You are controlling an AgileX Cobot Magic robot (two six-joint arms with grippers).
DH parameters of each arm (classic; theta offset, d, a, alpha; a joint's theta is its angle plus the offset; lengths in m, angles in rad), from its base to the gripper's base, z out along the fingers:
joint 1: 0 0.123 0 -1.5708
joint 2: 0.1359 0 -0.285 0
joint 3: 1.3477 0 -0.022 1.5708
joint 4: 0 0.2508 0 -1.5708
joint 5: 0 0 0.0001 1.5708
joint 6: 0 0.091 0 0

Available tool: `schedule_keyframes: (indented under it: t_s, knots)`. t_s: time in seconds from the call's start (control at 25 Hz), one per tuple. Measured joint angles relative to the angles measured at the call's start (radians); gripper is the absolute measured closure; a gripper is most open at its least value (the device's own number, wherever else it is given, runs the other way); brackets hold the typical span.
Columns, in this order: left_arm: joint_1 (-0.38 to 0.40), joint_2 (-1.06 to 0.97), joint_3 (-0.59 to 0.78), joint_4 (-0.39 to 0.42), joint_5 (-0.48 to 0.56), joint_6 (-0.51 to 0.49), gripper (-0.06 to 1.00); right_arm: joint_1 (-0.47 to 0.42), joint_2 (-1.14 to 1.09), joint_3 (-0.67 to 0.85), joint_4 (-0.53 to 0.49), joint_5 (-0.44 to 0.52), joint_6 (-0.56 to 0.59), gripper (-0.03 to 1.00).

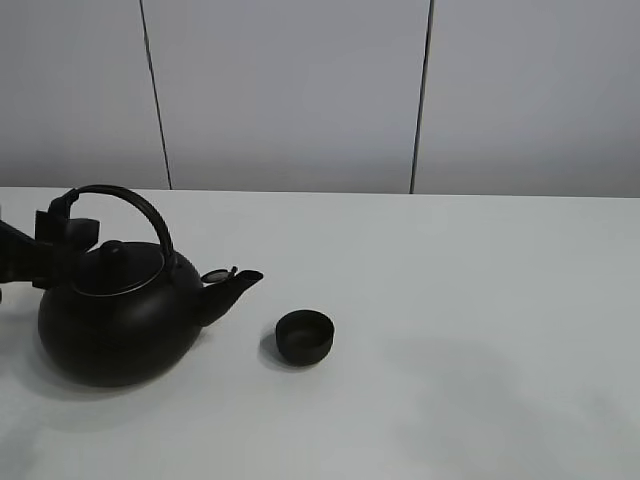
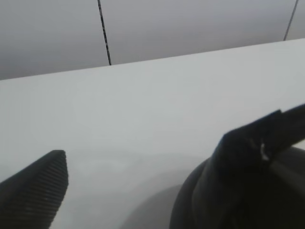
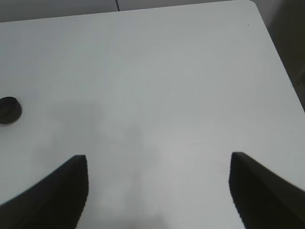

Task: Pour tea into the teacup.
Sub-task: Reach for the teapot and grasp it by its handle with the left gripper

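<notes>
The small matte black teacup [image 1: 304, 337] stands on the white table, just right of the spout of a big black kettle [image 1: 115, 320]. The kettle stands upright, spout towards the cup. No tea stream is visible. My left gripper [image 1: 68, 232] is at the left end of the kettle's arched handle [image 1: 140, 205]. In the left wrist view it [image 2: 143, 152] is open, with bare table between its fingers and the kettle's dark body [image 2: 238, 205] by one finger. My right gripper [image 3: 157, 160] is open and empty above the table, far from the teacup [image 3: 8, 109]. It is out of the exterior view.
The white table [image 1: 480, 300] runs to a grey panelled wall [image 1: 300, 90] at the back. Its rounded far corner and side edge [image 3: 281, 71] show in the right wrist view. The kettle's spout cap [image 1: 218, 274] is flipped up.
</notes>
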Motion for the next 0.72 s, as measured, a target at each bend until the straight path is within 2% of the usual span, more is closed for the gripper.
schedule_keyframes:
  t_s: [0.4,0.6,0.72]
  knots:
    - [0.001,0.058,-0.011,0.035,-0.054,-0.030,0.27,0.000,0.000,0.000,0.000,0.001,0.000,0.41]
    - [0.001,0.058,-0.011,0.037,-0.053,-0.030,0.48,0.000,0.000,0.000,0.000,0.001,0.000,0.41]
    - [0.000,0.059,-0.011,0.068,-0.053,-0.028,0.63,0.000,0.000,0.000,0.000,0.001,0.000,0.41]
